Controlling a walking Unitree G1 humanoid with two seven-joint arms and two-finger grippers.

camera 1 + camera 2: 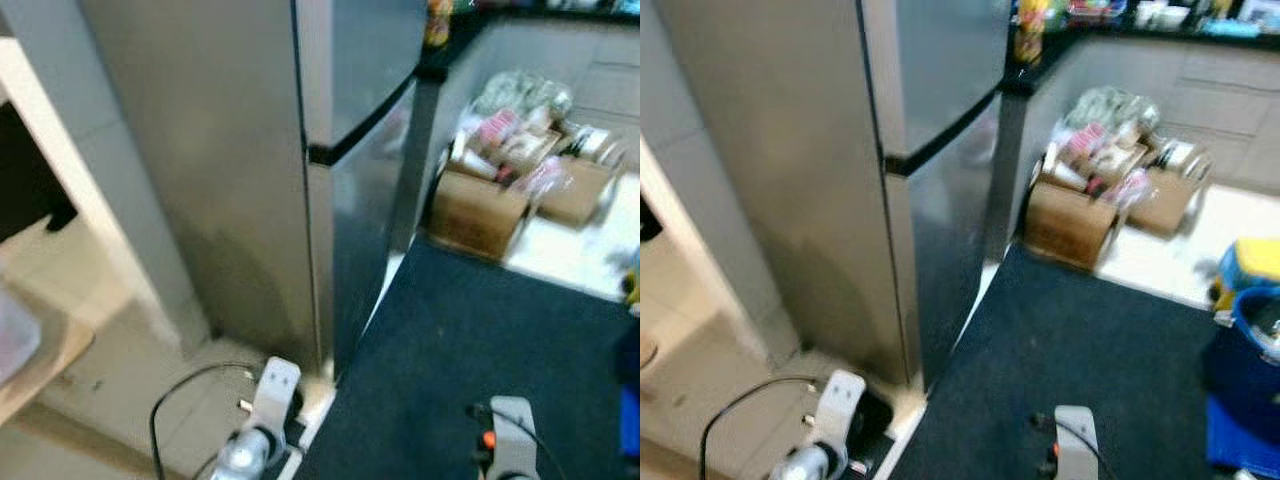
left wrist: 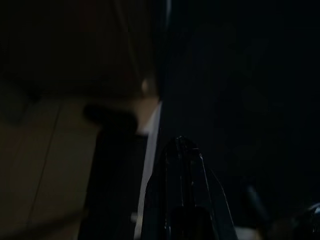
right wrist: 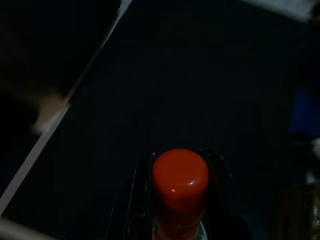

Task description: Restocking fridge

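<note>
The steel fridge [image 1: 250,170] stands shut ahead, grocery boxes [image 1: 520,170] beside it. Right gripper [image 3: 179,200] clamps a red-capped bottle [image 3: 180,185] – sauce, perhaps; left gripper [image 2: 181,150] looks closed, empty – too dark for certainty

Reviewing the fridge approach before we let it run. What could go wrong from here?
1. The fridge doors are shut, and the right tool is shut on the red-capped bottle; opening falls to the left arm.
2. A black cable loops from the left arm by the fridge corner: a possible snag.
3. Cardboard boxes of groceries narrow the dark rug path.
</note>
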